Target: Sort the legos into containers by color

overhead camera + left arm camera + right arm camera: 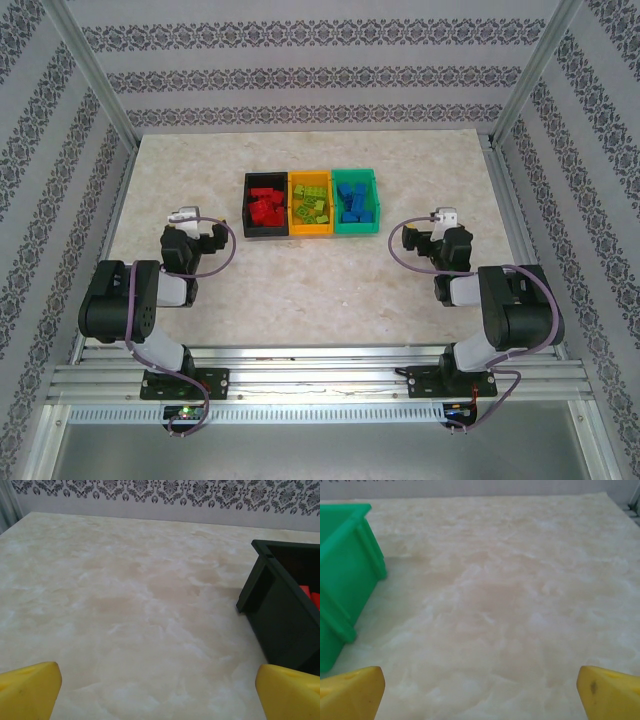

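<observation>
near the marble tabletop point(300, 290)'s far edge, side by side: black plastic bin point(246, 206) with red lego bricks point(265, 208), orange-yellow plastic bin point(310, 232) with lime green bricks point(312, 205), green plastic bin point(357, 227) with blue bricks point(354, 203). left gripper point(159, 694) and right gripper point(480, 694) gape wide, empty.

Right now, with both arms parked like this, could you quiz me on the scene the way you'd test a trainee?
1. True or false: the red legos lie in the black bin.
2. Which colour of bin holds the blue legos: A black, B orange-yellow, C green?
3. Fill in: the left gripper and the right gripper both stand ____ and hold nothing.

Key: 1 true. 2 C, the green bin. 3 open.
</observation>
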You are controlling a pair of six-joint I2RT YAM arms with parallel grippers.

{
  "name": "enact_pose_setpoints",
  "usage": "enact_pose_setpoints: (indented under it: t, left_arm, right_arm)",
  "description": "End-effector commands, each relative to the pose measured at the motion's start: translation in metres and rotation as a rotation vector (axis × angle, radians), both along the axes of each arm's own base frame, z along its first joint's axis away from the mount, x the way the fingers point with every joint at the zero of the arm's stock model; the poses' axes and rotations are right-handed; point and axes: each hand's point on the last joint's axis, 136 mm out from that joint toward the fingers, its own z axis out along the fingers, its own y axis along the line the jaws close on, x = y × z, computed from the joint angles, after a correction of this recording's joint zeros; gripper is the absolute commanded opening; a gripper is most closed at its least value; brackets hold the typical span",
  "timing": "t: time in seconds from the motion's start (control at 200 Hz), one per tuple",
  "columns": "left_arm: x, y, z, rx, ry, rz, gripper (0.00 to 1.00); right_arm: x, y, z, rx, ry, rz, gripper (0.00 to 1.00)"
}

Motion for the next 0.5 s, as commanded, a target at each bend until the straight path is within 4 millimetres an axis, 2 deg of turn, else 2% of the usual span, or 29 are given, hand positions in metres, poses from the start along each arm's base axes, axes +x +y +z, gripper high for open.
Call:
enact_pose_setpoints:
  t: [0.0,0.495]
  left_arm:
    - [0.0009,-0.0060,-0.0029,0.017,0.024,-0.034,0.99]
    - [0.0021,-0.0080,-0.0031,0.029,0.030,-0.039,0.99]
  right_arm:
    - [0.0089,0.0059,0.0187,-0.006,-0.074,0.032,0.98]
    - [0.0085,0.0056,0.0179,-0.010,-0.069,0.031,0.98]
